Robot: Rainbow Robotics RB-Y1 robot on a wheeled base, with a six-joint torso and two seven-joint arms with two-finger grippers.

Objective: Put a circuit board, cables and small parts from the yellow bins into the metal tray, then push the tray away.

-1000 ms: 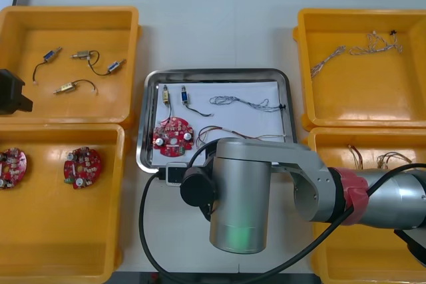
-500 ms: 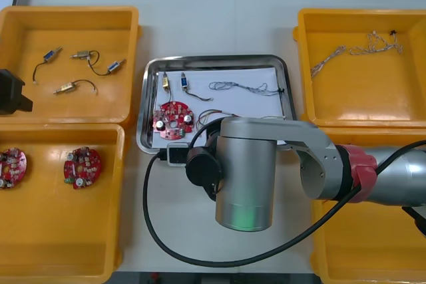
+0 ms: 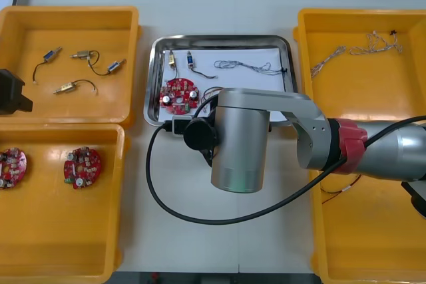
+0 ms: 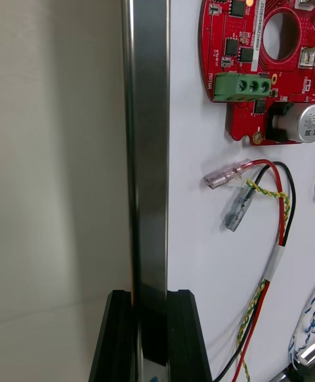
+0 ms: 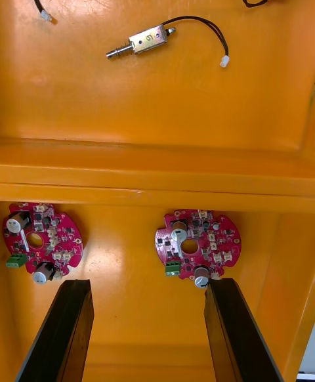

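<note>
The metal tray (image 3: 219,39) lies between the yellow bins, white inside. It holds a round red circuit board (image 3: 178,94), two small metal parts (image 3: 172,59), a blue and white cable (image 3: 246,66) and a red and yellow cable (image 3: 213,91). My right arm reaches across to the tray's near edge and covers the middle of it. In the right wrist view my right gripper (image 4: 149,300) is shut on the tray's rim (image 4: 147,126), beside the board (image 4: 262,47) and the red and yellow cable (image 4: 279,224). My left gripper (image 5: 147,290) hangs open over two boards (image 5: 197,244).
The far left bin (image 3: 66,18) holds several small metal parts; the near left bin (image 3: 60,131) holds two boards. Thin cables (image 3: 359,50) lie in the far right bin (image 3: 303,44). My right forearm crosses the near right bin (image 3: 373,231). My left gripper (image 3: 13,91) is parked at the left edge.
The tray has slid away from me across the table, with my right arm following behind it. The things in the tray rode along. The left arm has stayed still.
</note>
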